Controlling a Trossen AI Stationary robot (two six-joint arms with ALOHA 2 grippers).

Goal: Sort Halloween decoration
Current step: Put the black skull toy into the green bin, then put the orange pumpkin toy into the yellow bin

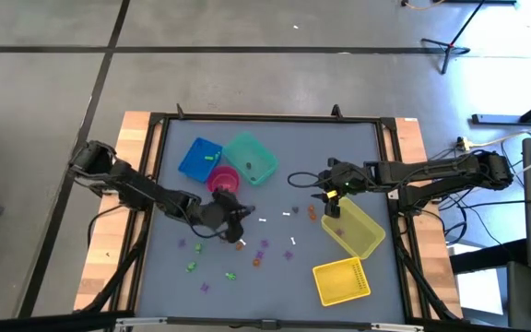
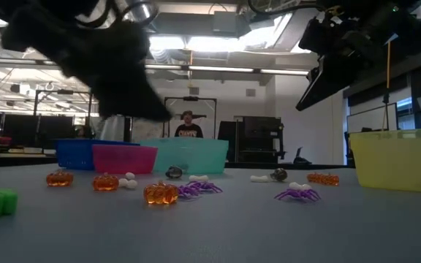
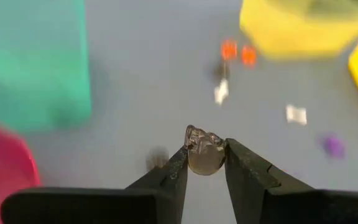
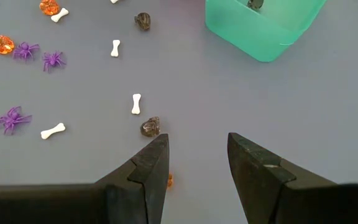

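High view first, left side: the left gripper point(image 1: 233, 214) hangs just beside the pink bin point(image 1: 222, 179), and the left wrist view shows its fingers point(image 3: 166, 180) pinching a small dark grey skull point(image 3: 204, 151) clear of the table. To do this well, I'd say carry it level over whichever bin takes skulls, get low inside the rim, then release, since a thing this tiny would bounce. The blue bin point(image 1: 199, 159) has a green speck in it; the teal bin point(image 1: 251, 157) holds at least one dark piece; what's in the pink one I can't tell. Loose trinkets point(image 1: 264, 243) lie scattered mid-table. Over to the right: the right gripper point(image 4: 197, 163) hovers with its jaws parted and empty near another skull point(image 4: 150, 127), beside the two yellow bins point(image 1: 353, 227), whose contents I can't make out
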